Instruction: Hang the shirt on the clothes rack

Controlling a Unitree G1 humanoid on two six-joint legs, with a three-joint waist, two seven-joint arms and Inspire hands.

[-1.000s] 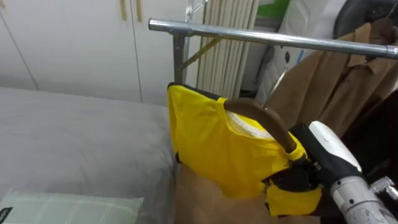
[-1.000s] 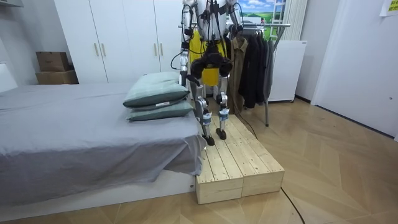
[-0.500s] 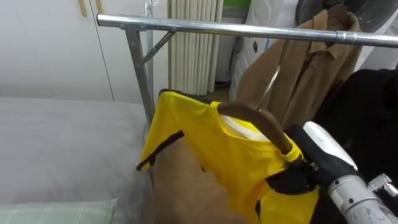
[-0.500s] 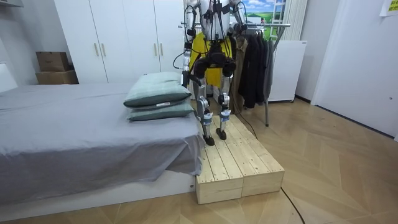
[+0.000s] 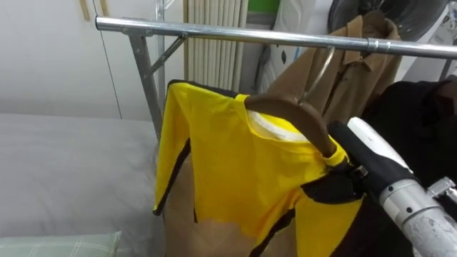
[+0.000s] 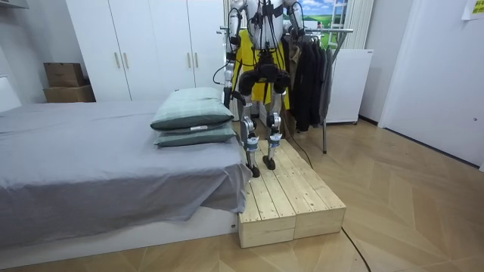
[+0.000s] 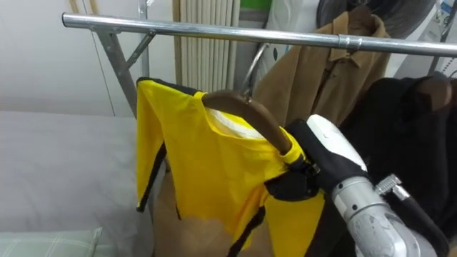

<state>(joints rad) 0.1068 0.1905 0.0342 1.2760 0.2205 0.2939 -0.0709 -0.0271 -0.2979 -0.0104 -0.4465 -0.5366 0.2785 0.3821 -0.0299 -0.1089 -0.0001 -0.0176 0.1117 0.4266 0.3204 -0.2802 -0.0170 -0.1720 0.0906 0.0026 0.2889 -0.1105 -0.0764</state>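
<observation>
**Soft yellow shirt (image 5: 228, 171) on a stiff hanger, held by one end**

Draped over a brown hanger (image 5: 285, 113), just under the rail (image 5: 235, 30), beside a tan coat (image 5: 357, 64). Held by the right hand (image 5: 334, 194), fingers curled round the hanger's end through the cloth. Likely light, limp and slippery on wood — lopsided from that end. Best kept level while steering the hook (image 5: 324, 66) over.
</observation>
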